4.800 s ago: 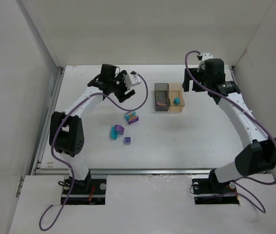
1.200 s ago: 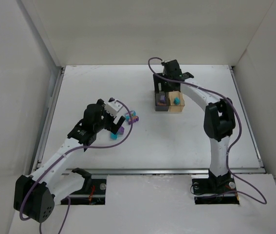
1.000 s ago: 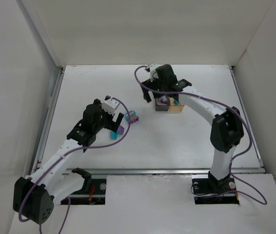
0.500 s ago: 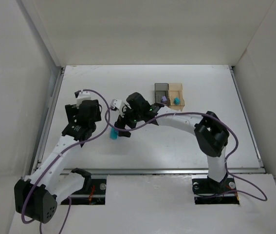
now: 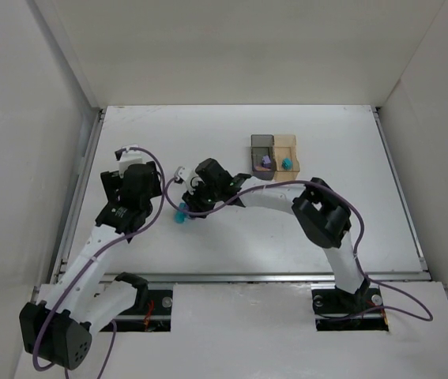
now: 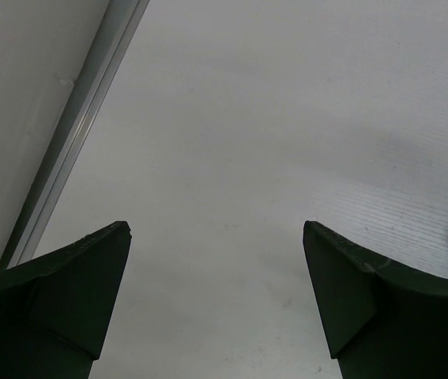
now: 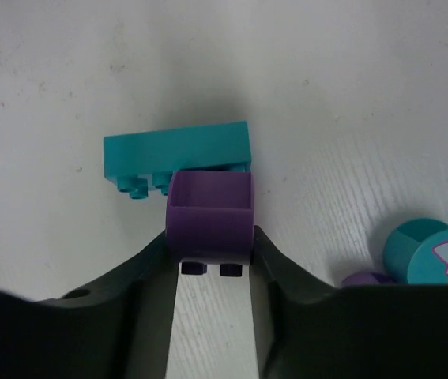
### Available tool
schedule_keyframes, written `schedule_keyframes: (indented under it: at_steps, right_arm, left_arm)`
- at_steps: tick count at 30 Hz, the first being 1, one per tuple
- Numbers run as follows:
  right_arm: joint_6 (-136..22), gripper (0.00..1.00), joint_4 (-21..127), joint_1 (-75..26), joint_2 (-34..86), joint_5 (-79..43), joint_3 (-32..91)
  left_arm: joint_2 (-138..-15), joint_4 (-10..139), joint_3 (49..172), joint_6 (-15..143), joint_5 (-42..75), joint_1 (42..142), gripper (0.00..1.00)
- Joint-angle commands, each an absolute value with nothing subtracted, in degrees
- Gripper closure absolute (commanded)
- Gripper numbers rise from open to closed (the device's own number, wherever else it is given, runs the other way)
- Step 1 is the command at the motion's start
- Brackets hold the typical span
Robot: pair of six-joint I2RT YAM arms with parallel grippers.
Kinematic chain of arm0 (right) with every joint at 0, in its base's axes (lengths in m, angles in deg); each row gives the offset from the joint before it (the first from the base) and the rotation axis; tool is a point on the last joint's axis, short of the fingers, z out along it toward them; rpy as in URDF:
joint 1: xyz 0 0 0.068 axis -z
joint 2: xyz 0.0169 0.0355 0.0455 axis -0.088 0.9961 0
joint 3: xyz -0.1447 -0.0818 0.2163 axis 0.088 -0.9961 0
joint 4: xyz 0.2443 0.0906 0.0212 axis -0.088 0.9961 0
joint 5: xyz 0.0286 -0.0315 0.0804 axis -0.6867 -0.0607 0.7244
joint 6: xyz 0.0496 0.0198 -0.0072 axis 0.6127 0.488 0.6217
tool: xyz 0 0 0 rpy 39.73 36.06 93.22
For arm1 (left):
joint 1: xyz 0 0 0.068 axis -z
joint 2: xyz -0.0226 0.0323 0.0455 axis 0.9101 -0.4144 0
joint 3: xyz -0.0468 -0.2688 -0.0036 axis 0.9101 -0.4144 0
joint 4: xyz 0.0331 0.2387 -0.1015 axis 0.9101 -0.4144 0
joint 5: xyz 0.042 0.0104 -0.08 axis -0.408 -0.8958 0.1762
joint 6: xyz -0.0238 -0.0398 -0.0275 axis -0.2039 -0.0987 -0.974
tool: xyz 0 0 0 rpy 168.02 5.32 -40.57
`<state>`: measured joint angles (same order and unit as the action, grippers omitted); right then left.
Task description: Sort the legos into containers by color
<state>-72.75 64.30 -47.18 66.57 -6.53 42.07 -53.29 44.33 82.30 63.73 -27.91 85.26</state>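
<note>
Rail (image 6: 72, 138) beside spread left jaws

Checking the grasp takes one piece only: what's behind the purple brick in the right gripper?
A teal brick lies directly behind the purple brick, at its far edge. The purple one covers where they meet, so whether they are stuck together cannot be seen.

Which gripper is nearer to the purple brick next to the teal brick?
Right. The right gripper clamps the purple brick in its jaws; the left gripper hangs open, off to the brick's left.
</note>
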Motion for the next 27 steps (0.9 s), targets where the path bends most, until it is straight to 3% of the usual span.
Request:
schedule_keyframes:
  at_steps: [1,2,3,9,12,13,17,21,27]
  right_arm:
    - [-70.1,0.7,61.1,-47.7,66.8,-8.8,45.2]
    - [-69.6,0.91,61.1,-47.7,66.8,-8.8,45.2]
    - [-69.6,1.0,61.1,-47.7,66.3,-9.3,45.2]
    - [-62.3,1.0,61.1,-44.0,59.0,-6.0,45.2]
    - [-57.1,1.0,61.7,-37.7,55.4,-0.3,44.6]
    - [-54.9,1.0,62.2,-36.2,53.1,0.9,44.6]
    - [-54.3,1.0,71.0,-33.3,50.9,0.2,49.4]
    - [-55.6,1.0,82.2,-33.3,51.5,-1.7,57.7]
    - [-51.4,1.0,83.7,-32.7,48.9,1.5,58.4]
  left_arm:
    - [-51.8,45.8,84.0,63.7,-27.4,85.3,0.12]
    - [-51.8,45.8,84.0,64.4,-27.4,85.3,0.12]
    - [-51.1,45.8,83.4,64.9,-26.8,85.3,0.11]
    - [-47.6,49.2,81.6,71.5,-20.5,85.3,0.09]
    - [-44.8,52.0,81.6,81.2,-7.3,85.3,0.02]
    - [-43.3,52.8,80.9,85.3,4.1,85.3,0.0]
    - [-42.6,56.4,80.3,103.6,22.6,86.0,0.0]
    - [-51.6,57.8,88.4,117.8,28.7,87.0,0.0]
    - [-61.2,53.6,97.7,135.6,32.5,87.0,0.0]
